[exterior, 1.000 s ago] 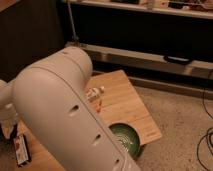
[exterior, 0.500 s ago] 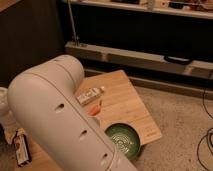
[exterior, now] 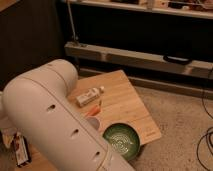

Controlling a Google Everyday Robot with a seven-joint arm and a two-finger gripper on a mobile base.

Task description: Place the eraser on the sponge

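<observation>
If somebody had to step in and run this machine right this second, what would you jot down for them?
Gripper: partly in view at the far left, open. The big white arm shows, filling the lower left of the view.
Eraser: lying flat at the far left beside the arm, with nothing gripping it.
Sponge: not visible, possibly hidden behind the arm.
Also on the wooden table: a white bottle and a green bowl.
Done: nothing that shows; the eraser is not on the sponge.
Left: find the sponge, pick up the eraser and set it on top.
</observation>
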